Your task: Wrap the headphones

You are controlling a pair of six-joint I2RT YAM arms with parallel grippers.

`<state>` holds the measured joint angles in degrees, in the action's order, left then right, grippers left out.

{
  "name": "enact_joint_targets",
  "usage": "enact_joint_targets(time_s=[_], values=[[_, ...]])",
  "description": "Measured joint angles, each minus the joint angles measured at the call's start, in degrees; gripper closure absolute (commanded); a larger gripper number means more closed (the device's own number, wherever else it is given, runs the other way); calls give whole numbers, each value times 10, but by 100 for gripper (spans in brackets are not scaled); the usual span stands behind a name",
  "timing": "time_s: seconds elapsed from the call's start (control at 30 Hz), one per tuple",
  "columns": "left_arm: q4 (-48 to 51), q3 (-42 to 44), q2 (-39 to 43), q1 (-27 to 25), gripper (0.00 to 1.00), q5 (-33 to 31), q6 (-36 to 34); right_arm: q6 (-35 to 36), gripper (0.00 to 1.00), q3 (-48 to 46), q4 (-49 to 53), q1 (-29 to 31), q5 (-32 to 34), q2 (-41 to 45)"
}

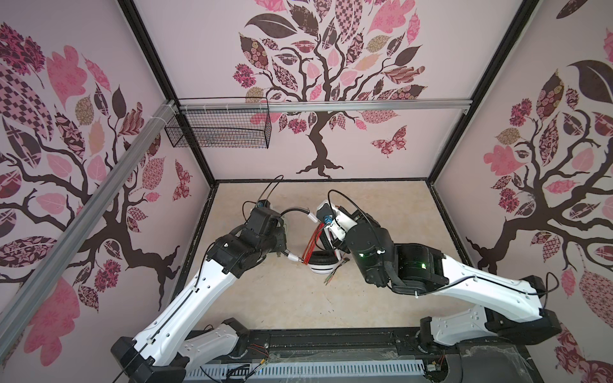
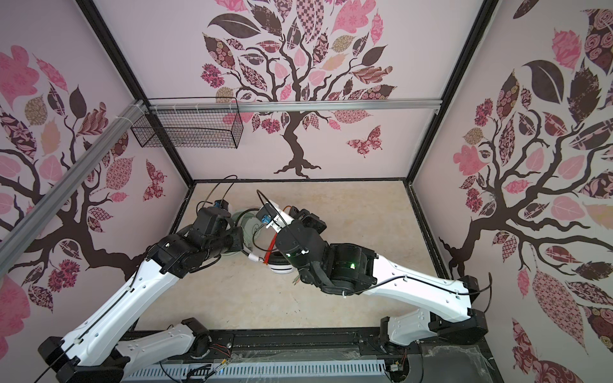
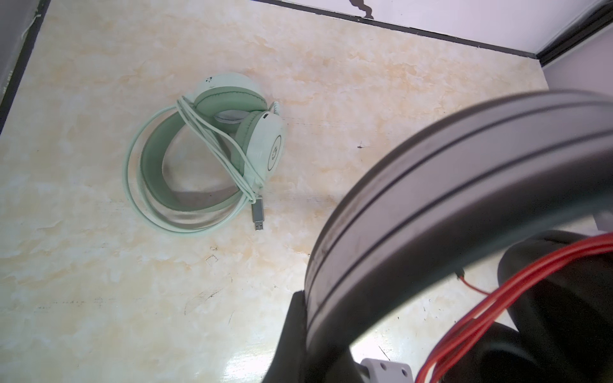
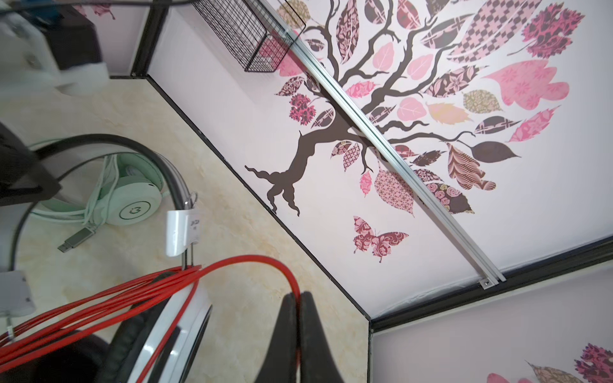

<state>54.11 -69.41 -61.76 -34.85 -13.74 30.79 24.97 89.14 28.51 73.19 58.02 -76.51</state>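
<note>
Red cable [image 4: 172, 280] coils round the white-and-black headset [image 1: 323, 265]; the right gripper [image 4: 299, 296] has its jaws closed on a loop of it. The left gripper [image 3: 311, 311] clamps the black headband [image 3: 464, 165], at that headset's 10 o'clock in both top views. In a top view the mint headset [image 2: 248, 225], cable wrapped, lies on the table [image 2: 232, 298] at 11 o'clock from the other.

Left arm [image 1: 185, 298] and right arm [image 1: 481, 285] reach in from the near corners of the worktop, their forearms converging on its middle. The left pincer [image 3: 326, 331] is clamped across the black headband [image 3: 464, 185] of the white and black headset [image 1: 321, 265]. The right pincer [image 4: 299, 298], wrist rolled sideways, has its fingers pressed together on a loop of orange-red cable [image 4: 258, 262].
</note>
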Motion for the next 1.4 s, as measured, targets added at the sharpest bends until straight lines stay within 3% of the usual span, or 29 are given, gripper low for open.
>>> enact_joint_targets(time_s=[0.43,1.0,1.23,1.4], values=[[-3,0,3,-5,100,1,-8,-49,100,-35,13,-134,-108,0],[-15,5,21,-7,100,44,-15,-82,99,-41,6,-191,-224,-32],[-17,5,25,-7,100,51,-12,-114,94,-82,-9,-222,-309,-32],[20,-7,28,-7,100,55,-7,-144,83,-121,-28,-243,-389,-30]])
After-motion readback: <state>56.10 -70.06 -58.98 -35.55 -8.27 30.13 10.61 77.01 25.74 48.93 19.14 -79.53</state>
